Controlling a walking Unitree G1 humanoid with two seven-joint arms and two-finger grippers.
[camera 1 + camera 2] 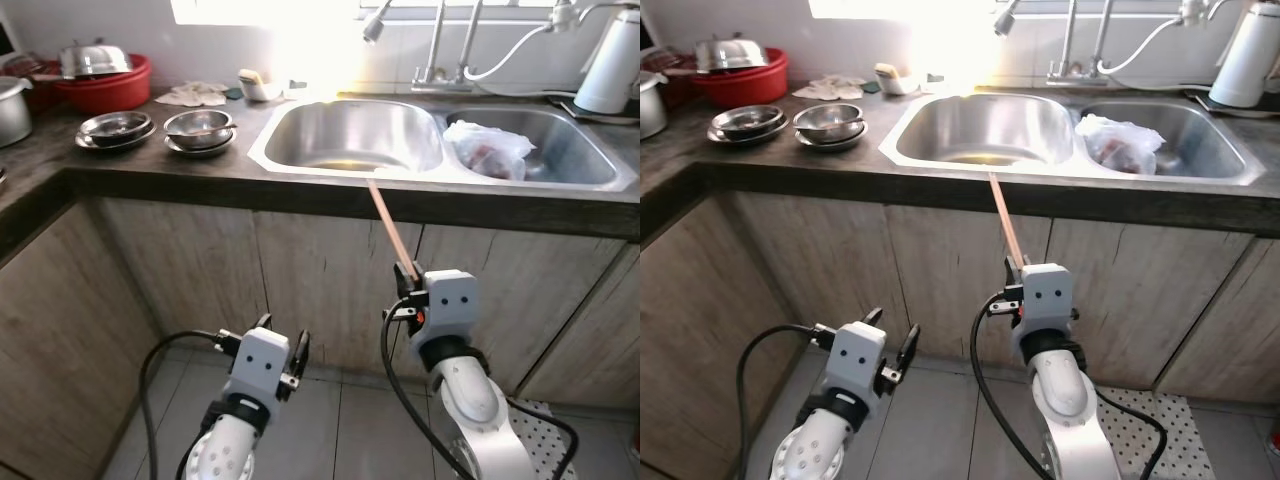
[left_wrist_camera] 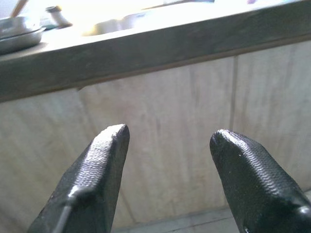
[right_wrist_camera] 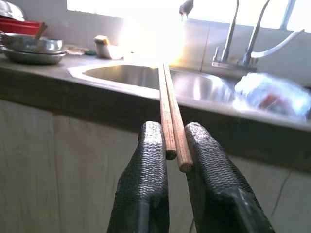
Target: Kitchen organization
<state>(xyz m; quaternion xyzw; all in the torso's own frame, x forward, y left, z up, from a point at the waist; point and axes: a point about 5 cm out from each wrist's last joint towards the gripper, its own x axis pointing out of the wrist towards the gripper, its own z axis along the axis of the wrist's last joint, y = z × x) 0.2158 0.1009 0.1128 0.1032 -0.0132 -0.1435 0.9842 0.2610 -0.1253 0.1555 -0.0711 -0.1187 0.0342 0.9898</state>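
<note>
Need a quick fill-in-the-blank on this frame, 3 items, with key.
1. The right gripper is shut on a pair of wooden ____.
2. The plastic bag lies in the ____ basin of the sink.
3. The left gripper is ____, holding nothing.

Missing words: chopsticks; right; open

Pale brown chopsticks [image 3: 170,114] are showing between textured black fingers [image 3: 146,184]; a red basin [image 1: 105,88] is sitting on the dark desk [image 1: 180,165] beside silver bowls [image 1: 200,128].
</note>
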